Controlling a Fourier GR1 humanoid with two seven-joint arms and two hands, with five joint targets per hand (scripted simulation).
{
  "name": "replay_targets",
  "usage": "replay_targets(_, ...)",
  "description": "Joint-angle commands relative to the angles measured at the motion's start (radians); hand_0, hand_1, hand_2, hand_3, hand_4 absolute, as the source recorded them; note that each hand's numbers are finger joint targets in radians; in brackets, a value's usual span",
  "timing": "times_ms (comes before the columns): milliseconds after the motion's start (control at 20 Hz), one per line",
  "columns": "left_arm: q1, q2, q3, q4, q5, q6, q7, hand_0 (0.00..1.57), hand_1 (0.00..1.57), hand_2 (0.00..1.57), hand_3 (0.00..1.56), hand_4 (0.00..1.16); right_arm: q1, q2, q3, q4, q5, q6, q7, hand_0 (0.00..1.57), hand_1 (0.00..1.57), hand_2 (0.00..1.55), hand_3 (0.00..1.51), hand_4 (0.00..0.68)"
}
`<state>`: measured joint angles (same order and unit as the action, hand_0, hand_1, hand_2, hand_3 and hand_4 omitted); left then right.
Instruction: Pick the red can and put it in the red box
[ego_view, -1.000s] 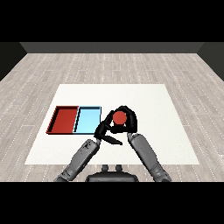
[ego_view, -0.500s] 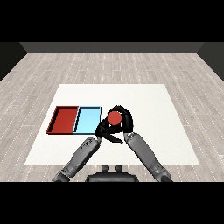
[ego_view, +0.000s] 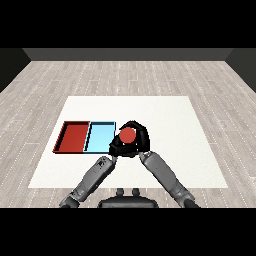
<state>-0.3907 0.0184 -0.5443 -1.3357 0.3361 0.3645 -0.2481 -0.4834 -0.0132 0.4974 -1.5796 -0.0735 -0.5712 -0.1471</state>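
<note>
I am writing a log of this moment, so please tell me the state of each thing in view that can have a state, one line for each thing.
red can: upright, held in the right hand, just right of the trays, not in either one.
right hand: curled round the can.
left hand: beside the can, below it; its fingers cannot be made out.
red tray: nothing in it.
light blue tray: nothing in it.

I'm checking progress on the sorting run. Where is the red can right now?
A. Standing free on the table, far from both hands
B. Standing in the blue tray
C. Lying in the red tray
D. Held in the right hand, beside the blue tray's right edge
D: the red can sits inside the curled right hand, just right of the blue tray; the red tray holds no can.
</note>
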Motion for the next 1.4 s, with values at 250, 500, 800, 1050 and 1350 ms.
replay_targets(250, -0.023, -0.018, 0.016, 0.052, 0.005, 0.111, 0.027, 1.57, 1.57, 1.57, 1.5, 1.13, 0.036, 0.013, 0.082, -0.061, 0.003, -0.061, 0.015, 1.57, 1.57, 1.47, 1.4, 0.624)
replay_targets(500, 0.041, -0.018, -0.063, -0.026, -0.035, 0.158, 0.042, 1.57, 1.57, 1.57, 1.5, 1.12, 0.025, 0.013, 0.023, -0.071, 0.009, -0.007, 0.04, 1.57, 1.57, 1.47, 1.4, 0.63)
replay_targets(800, 0.026, -0.018, -0.011, 0.054, 0.023, 0.128, -0.055, 1.57, 1.57, 1.57, 1.49, 1.13, -0.057, 0.013, -0.017, 0.053, -0.075, -0.015, -0.033, 1.54, 1.54, 1.45, 1.38, 0.538)
replay_targets(1050, -0.015, -0.018, -0.004, 0.02, -0.002, 0.165, 0.009, 1.57, 1.57, 1.57, 1.5, 1.13, 0.009, -0.012, 0.028, 0.018, 0.059, 0.037, 0.093, 0.0, 0.0, 0.0, 0.0, 0.0)
replay_targets(1350, -0.046, -0.018, -0.017, 0.02, -0.013, 0.197, 0.028, 1.57, 1.57, 1.57, 1.5, 1.13, 0.047, -0.004, -0.016, -0.05, 0.132, 0.072, 0.14, 0.0, 0.0, 0.0, 0.0, 0.0)
